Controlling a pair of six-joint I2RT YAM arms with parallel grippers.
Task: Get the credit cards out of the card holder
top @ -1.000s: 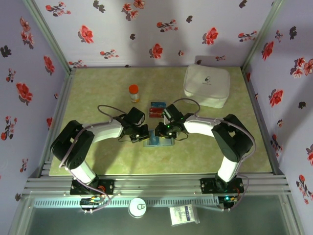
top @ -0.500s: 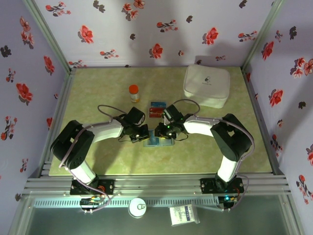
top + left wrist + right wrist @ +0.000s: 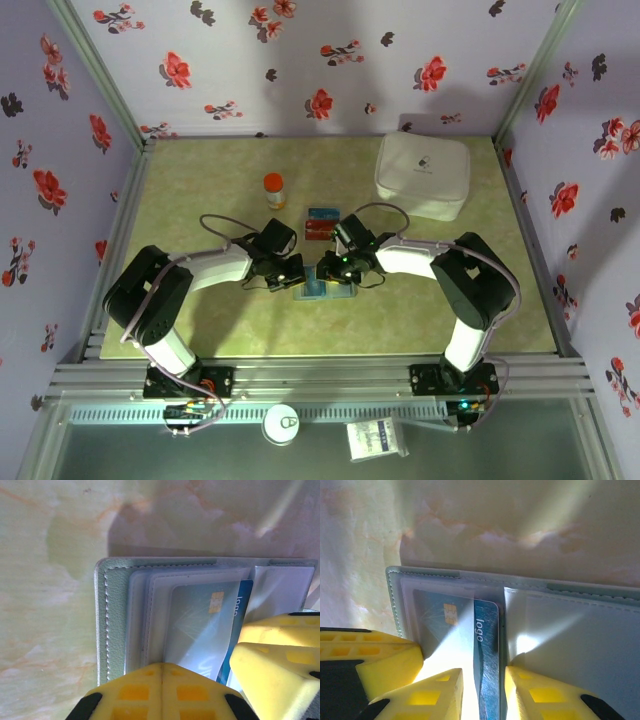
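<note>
While my left gripper (image 3: 161, 669), fingers closed together, pins the card holder (image 3: 107, 620) at table centre, my right gripper (image 3: 484, 682) straddles the blue credit card (image 3: 486, 630), jaws narrowly apart. Pulled toward three o'clock without a firm pinch, the card could slip or drag the holder along.

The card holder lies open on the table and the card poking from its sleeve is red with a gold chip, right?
No, the card is blue, not red; the right wrist view shows it. The card holder does lie open on the table, and the card has a gold chip.
</note>
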